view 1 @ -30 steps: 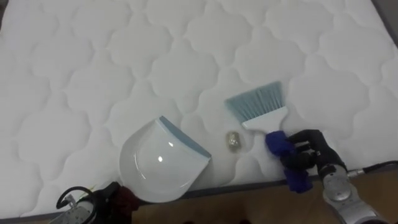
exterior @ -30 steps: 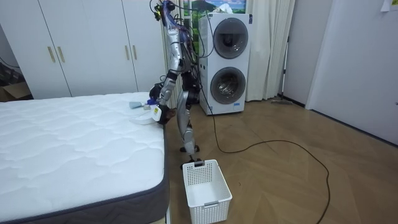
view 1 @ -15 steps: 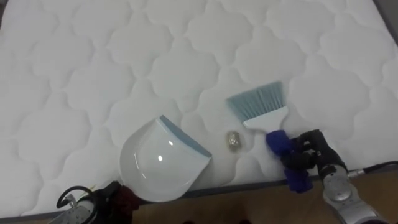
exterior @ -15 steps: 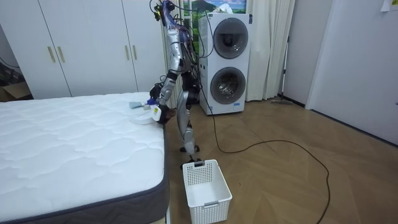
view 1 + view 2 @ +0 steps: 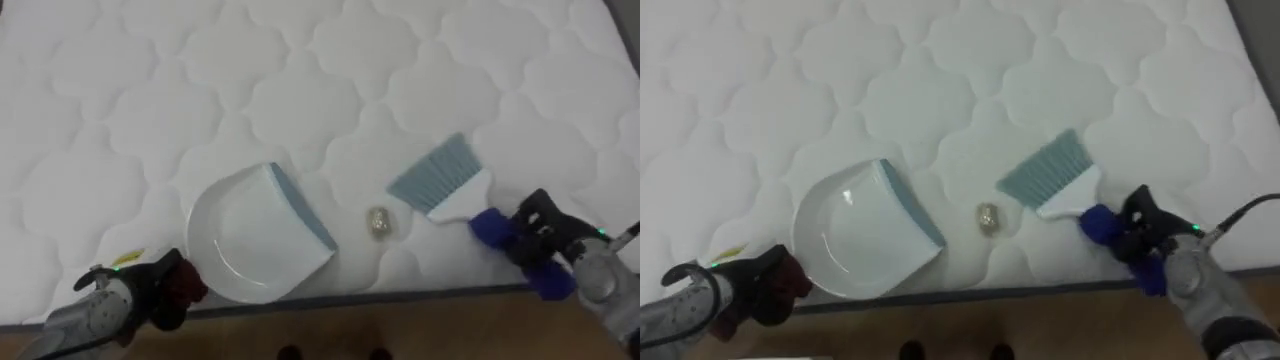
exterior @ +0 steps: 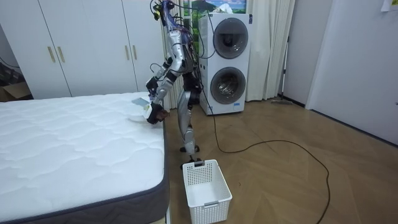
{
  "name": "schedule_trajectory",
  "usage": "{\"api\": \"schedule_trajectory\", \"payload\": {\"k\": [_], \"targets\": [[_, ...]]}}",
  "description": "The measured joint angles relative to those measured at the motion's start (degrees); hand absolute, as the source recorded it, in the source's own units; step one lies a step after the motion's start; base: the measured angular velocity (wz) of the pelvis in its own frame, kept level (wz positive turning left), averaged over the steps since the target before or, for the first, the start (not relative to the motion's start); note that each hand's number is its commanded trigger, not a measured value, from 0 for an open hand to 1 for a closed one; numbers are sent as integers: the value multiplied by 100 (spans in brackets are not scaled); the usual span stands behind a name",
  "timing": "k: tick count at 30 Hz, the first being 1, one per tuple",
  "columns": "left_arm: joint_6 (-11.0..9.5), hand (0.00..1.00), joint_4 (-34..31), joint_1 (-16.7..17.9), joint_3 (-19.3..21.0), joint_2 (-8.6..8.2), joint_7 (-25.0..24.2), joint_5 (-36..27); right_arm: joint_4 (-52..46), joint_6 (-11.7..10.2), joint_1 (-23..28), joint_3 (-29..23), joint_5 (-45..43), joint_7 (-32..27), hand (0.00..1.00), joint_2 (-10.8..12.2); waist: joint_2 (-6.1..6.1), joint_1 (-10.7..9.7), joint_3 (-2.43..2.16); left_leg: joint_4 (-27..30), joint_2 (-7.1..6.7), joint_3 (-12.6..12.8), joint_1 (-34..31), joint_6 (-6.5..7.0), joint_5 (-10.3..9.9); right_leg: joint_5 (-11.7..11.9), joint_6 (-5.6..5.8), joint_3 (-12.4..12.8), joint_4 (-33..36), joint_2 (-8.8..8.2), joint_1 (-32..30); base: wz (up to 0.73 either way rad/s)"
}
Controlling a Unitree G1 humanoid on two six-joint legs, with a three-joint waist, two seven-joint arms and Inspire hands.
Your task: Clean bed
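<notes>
white quilted mattress [image 5: 300, 80] — small scrap [image 5: 378, 222] betw. dustpan [image 5: 255, 245] & brush [image 5: 440, 178]

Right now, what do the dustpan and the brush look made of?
The dustpan: likely glossy white plastic, showing a highlight, with a blue-grey lip. The brush: pale blue bristles, probably synthetic, in a white head with a white handle, apparently plastic.

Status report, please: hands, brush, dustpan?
Right hand shut on brush. Left hand shut on dustpan. Scrap on mattress between them; nothing blocking.
</notes>
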Motion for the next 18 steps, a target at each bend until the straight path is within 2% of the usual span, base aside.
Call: {"api": "schedule_trajectory", "payload": {"k": [1,3,6,10,13,15,18], "targets": [[0,100,-42,0,0,26,-15,83,-10,35,-4,0,-118,13,100,-110,-41,14,-2,1,1,-8,3,0,0,0,0,2,0,2,2,-4],[-3,100,-155,-2,-7,110,-72,291,-25,190,-233,143,-438,40,100,-385,-160,32,32,0,14,3,1,-1,0,5,-8,14,11,11,-19,-6],[-28,100,-177,-34,-137,109,-120,490,-72,265,-572,375,-1115,79,100,-469,-238,-7,26,-18,24,3,-19,-2,-1,17,-22,7,8,18,-53,-5],[-92,100,-228,-69,-138,120,-215,649,-392,285,-695,384,-1909,79,100,-517,-301,16,23,-19,32,2,-58,-3,-1,20,-27,8,5,26,-96,0],[-184,100,-432,-110,-176,367,-246,696,-707,255,-708,417,-2391,77,100,-603,-403,16,45,-9,54,1,-86,-8,2,28,-39,7,-6,45,-114,0],[-258,100,-560,-108,-179,549,-313,700,-989,220,-709,545,-2654,68,100,-676,-446,13,39,4,102,1,-72,-22,2,81,-59,-1,-142,102,-35,-5],[-300,100,-643,-128,-177,570,-444,854,-1346,149,-708,575,-3037,55,100,-819,-458,35,41,4,111,0,-83,-25,4,103,-62,-2,-178,114,-41,-3]]}}
